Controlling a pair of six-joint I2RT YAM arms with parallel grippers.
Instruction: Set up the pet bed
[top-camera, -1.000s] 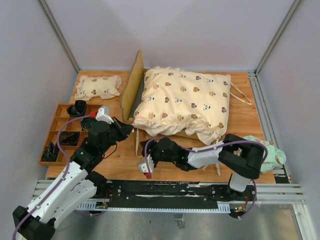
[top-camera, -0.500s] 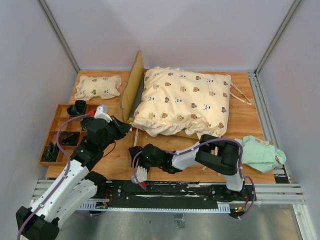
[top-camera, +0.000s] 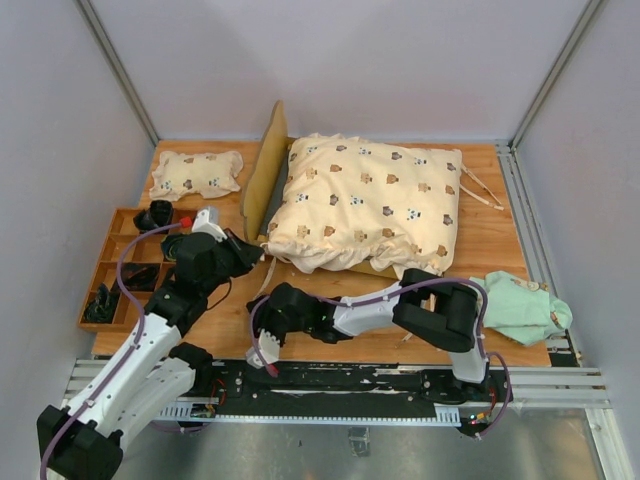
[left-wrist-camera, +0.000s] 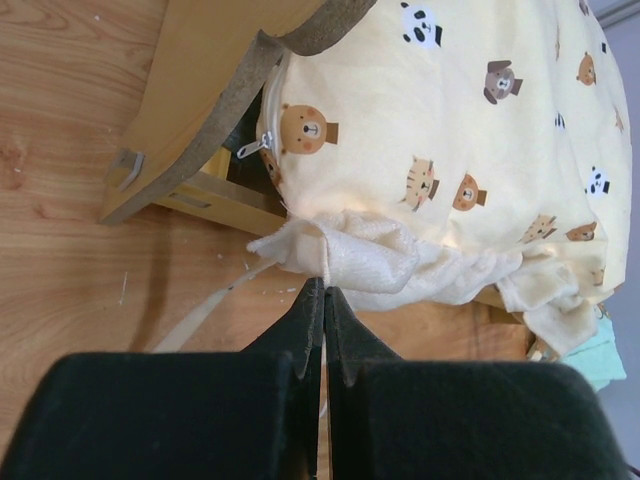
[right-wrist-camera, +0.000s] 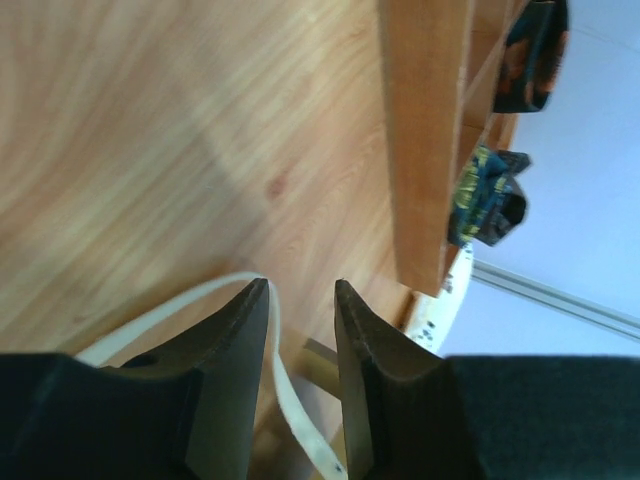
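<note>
Back in the middle of the table the pet bed (top-camera: 262, 175) is sitting with its headboard to the left, its frame mostly buried under the quilt (top-camera: 365, 205). Left gripper (left-wrist-camera: 323, 290) is squeezing fully closed, looks like right on the quilt's ruffled corner. Right gripper (right-wrist-camera: 300, 290) is hanging only slightly parted near the front edge, with a white tie strap (right-wrist-camera: 300, 420) running through the gap, not clamped. Worry imo: tugging that thin ruffle is risking a slip, or dragging the light frame sideways into the wooden tray (top-camera: 130, 265).
</note>
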